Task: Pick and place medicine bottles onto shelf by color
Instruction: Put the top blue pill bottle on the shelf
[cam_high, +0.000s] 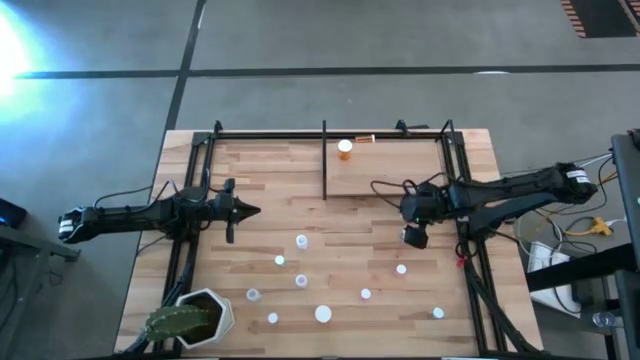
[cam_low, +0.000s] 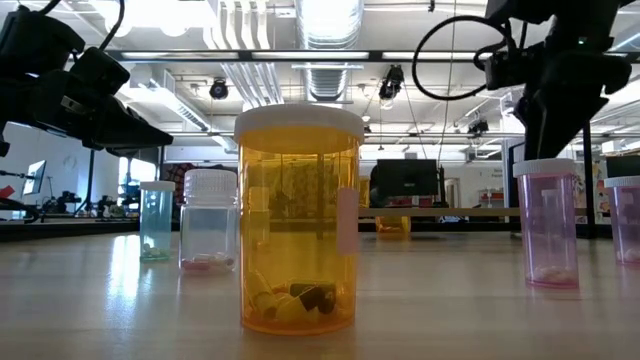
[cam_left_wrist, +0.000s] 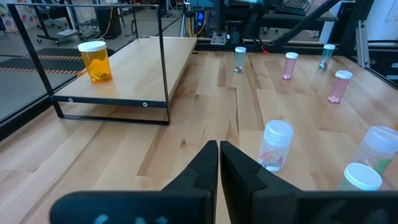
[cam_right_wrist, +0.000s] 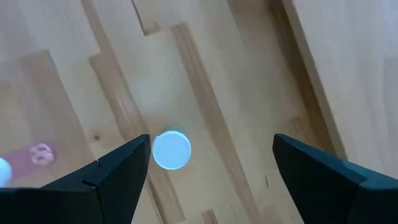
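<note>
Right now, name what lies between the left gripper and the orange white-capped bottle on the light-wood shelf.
In the left wrist view, only bare wooden tabletop and a black metal shelf rod separate left gripper from orange bottle.

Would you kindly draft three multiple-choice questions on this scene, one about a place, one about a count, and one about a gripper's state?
1. Where does the orange bottle with the white cap stand in the high view?
A. beside the cactus pot
B. on the shelf
C. between the left gripper's fingers

2. How many bottles are on the shelf?
A. one
B. three
C. five

3. How do the right gripper's fingers stand?
A. shut on a bottle
B. shut on nothing
C. spread open

Answers:
1 B: the orange bottle stands on the shelf, near its far edge.
2 A: no other bottle is on the panel; the rest stand on the tabletop.
3 C: the right gripper has its fingers wide apart above a white-capped bottle, holding nothing.
</note>
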